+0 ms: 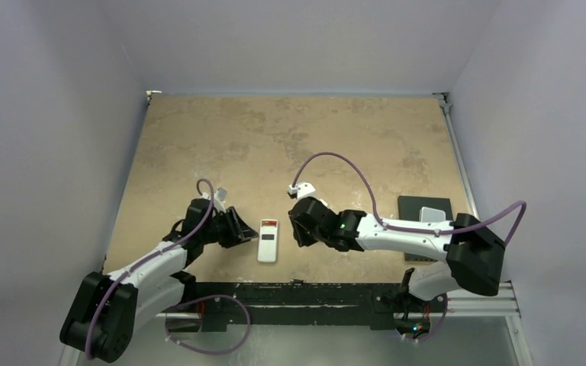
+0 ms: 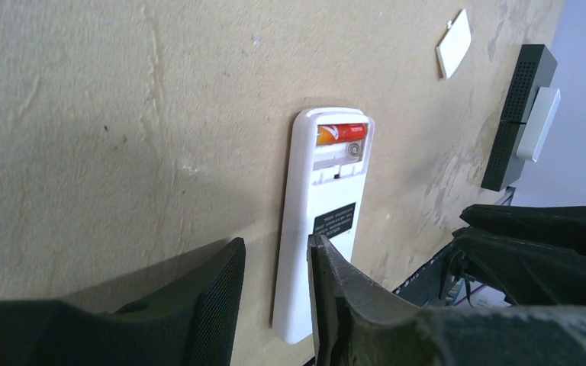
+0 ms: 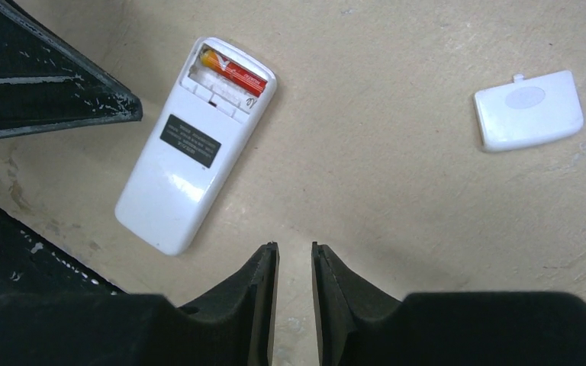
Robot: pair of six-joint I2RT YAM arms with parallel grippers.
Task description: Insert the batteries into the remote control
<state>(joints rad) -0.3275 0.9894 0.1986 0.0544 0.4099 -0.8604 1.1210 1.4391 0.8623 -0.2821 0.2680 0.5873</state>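
Note:
The white remote control (image 1: 268,241) lies back up near the table's front edge, its battery bay open. In the left wrist view (image 2: 322,221) one red battery (image 2: 342,134) lies in the far slot, and the slot beside it shows a bare metal contact. Remote (image 3: 194,145) and battery (image 3: 233,70) also show in the right wrist view. My left gripper (image 2: 276,244) is open and holds nothing; its right finger (image 2: 336,282) overlaps the remote's near end, and it stands just left of the remote (image 1: 246,229). My right gripper (image 3: 295,248) is empty, jaws a narrow gap apart, just right of the remote (image 1: 297,232).
The loose white battery cover (image 3: 528,110) lies on the table right of the remote, also seen in the left wrist view (image 2: 454,43). A black block (image 1: 425,210) with a pale grey block (image 1: 432,214) on it sits at the right edge. Grey walls enclose the table.

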